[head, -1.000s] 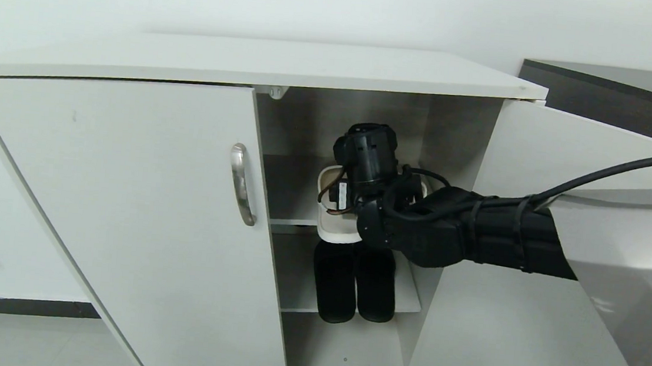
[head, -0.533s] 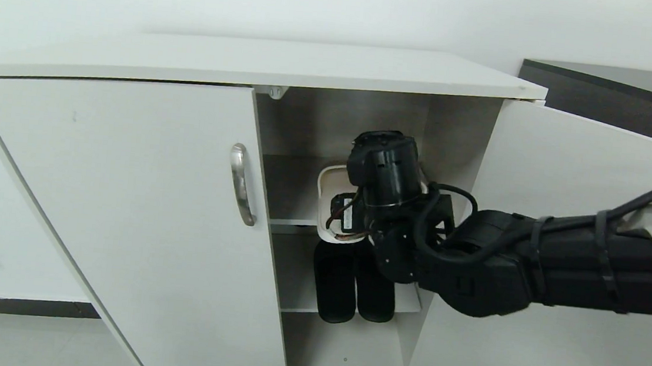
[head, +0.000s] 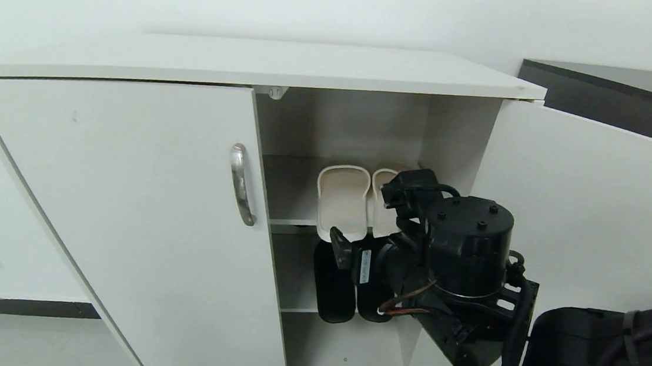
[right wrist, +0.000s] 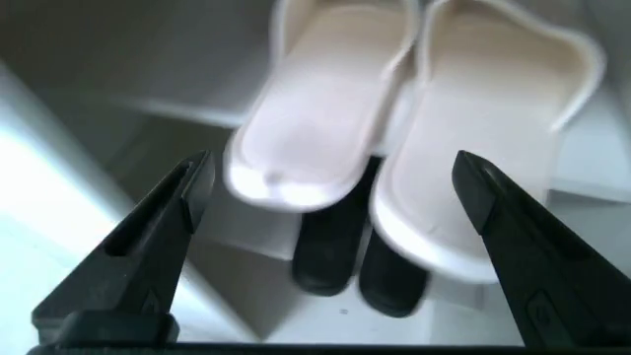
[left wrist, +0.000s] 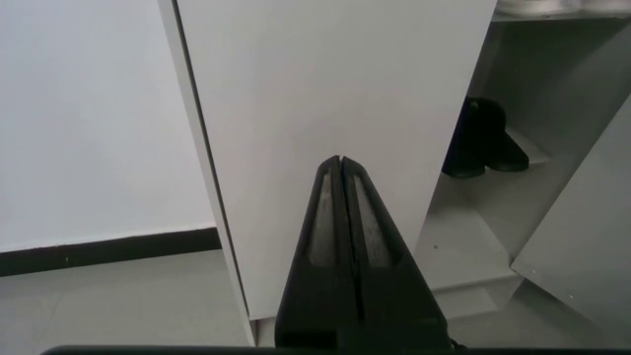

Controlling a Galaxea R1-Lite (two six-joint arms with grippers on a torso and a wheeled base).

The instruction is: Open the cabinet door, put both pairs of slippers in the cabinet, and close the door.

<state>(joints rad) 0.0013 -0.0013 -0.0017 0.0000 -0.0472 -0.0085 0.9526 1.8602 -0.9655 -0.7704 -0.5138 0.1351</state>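
White slippers [head: 343, 202] sit side by side on the upper shelf of the cabinet [head: 254, 62], ends overhanging its front edge. Black slippers [head: 333, 284] occupy the shelf directly below. Right door [head: 585, 188] stands open. My right gripper [right wrist: 332, 168] is spread wide and empty, just before the white slippers. My left gripper [left wrist: 340, 173] is pressed together, facing the closed left door [left wrist: 325, 89].

You see the cabinet [head: 112, 200] in smooth, matt white laminate, its handle [head: 241, 184] in glossy, smooth metal; the white slippers [head: 343, 199] look like smooth, soft-sheen foam, the black slippers [head: 333, 290] matt, the left claw [left wrist: 340, 163] matt black plastic
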